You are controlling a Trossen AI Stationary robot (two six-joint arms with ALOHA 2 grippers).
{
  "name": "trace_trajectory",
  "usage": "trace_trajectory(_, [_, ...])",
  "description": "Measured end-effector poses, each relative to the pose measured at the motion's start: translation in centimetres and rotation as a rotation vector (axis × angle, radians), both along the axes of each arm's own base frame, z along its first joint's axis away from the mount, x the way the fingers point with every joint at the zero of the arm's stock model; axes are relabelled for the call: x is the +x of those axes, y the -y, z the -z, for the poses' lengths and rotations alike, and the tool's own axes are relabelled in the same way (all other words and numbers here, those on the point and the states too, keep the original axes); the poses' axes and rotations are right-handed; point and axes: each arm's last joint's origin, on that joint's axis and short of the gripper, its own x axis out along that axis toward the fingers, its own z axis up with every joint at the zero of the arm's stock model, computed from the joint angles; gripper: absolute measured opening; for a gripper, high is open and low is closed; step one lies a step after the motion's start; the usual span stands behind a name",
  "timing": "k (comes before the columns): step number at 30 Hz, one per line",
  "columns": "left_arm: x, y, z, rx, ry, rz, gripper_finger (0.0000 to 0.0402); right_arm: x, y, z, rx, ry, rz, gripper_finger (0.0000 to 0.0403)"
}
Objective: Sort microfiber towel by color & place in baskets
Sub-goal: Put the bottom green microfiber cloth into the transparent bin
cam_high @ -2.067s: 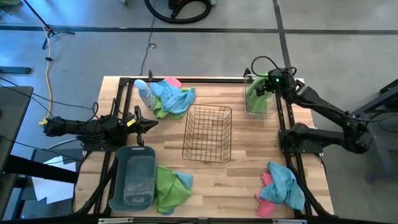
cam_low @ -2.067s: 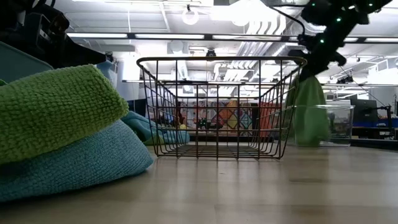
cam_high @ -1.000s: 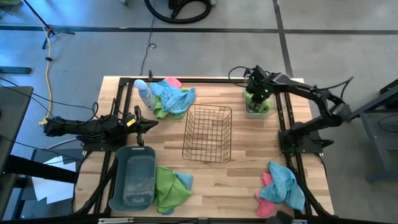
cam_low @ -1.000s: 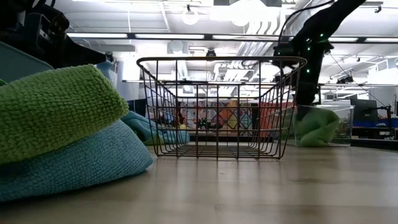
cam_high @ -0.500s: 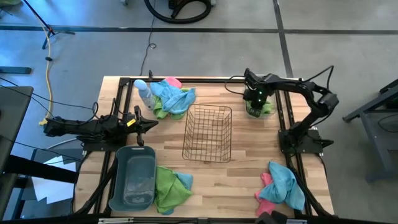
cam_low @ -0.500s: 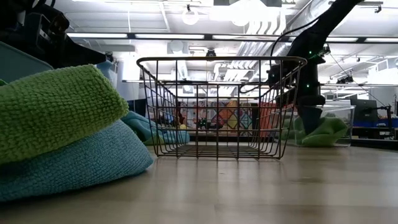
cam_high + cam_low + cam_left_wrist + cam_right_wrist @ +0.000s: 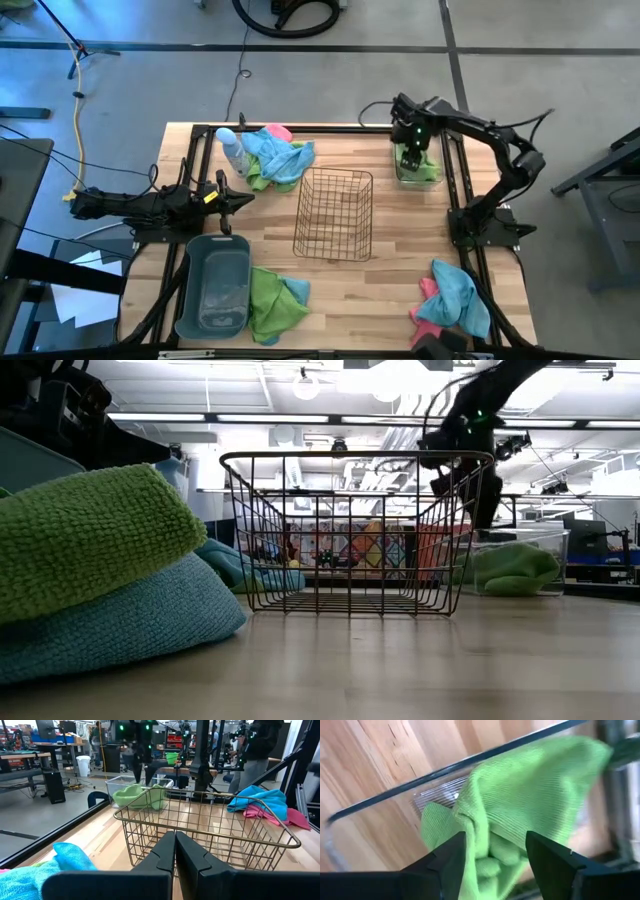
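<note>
A green towel lies bunched in the clear bin at the table's far right. My right gripper hangs open just above it, pointing down, with its fingers clear of the cloth; it also shows in the high view. My left gripper is shut and level at the table's left side, facing the wire basket. The grey-blue tub stands near left.
A pile of blue, green and pink towels lies far left beside a pale spray bottle. Green and blue towels lie by the tub. A blue and pink pile lies near right.
My right gripper sank into the clear bin with the green towel, let it go and rose straight up. The towel has settled in a heap on the bin's floor.
</note>
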Motion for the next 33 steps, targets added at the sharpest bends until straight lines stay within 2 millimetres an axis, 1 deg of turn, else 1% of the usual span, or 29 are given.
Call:
trace_trajectory(5, [0.0, 0.0, 0.0, 0.000, 0.000, 0.000, 0.0000, 0.4, 0.4, -3.5, -0.024, 0.033, 0.016, 0.0210])
trace_trajectory(8, [0.0, 0.0, 0.0, 0.000, 0.000, 0.000, 0.0000, 0.7, 0.4, -5.6, 0.002, 0.115, 0.045, 0.0211])
trace_trajectory(12, [0.0, 0.0, 0.0, 0.000, 0.000, 0.000, 0.0000, 1.1, 0.0, -8.0, 0.115, 0.282, 0.101, 0.0211])
trace_trajectory(14, [0.0, 0.0, 0.0, 0.000, 0.000, 0.000, 0.0000, 1.2, -0.8, -8.8, 0.206, 0.389, 0.110, 0.0211])
trace_trajectory(16, [0.0, 0.0, 0.0, 0.000, 0.000, 0.000, 0.0000, 1.3, -2.2, -9.4, 0.281, 0.482, 0.078, 0.0211])
trace_trajectory(18, [0.0, 0.0, 0.0, 0.000, 0.000, 0.000, 0.0000, 1.2, -4.1, -9.7, 0.340, 0.523, 0.029, 0.0211])
trace_trajectory(23, [0.0, 0.0, 0.0, 0.000, 0.000, 0.000, 0.0000, 0.3, -9.4, -9.9, 0.385, 0.563, -0.006, 0.0211])
trace_trajectory(26, [0.0, 0.0, 0.0, 0.000, 0.000, 0.000, 0.0000, -0.3, -12.7, -9.5, 0.412, 0.629, 0.005, 0.0211])
trace_trajectory(30, [0.0, 0.0, 0.0, 0.000, 0.000, 0.000, 0.0000, -0.5, -16.4, -9.0, 0.447, 0.806, 0.039, 0.0211])
trace_trajectory(33, [0.0, 0.0, 0.0, 0.002, 0.000, 0.000, 0.0000, 0.0, -18.5, -8.9, 0.434, 1.012, 0.073, 0.0211])
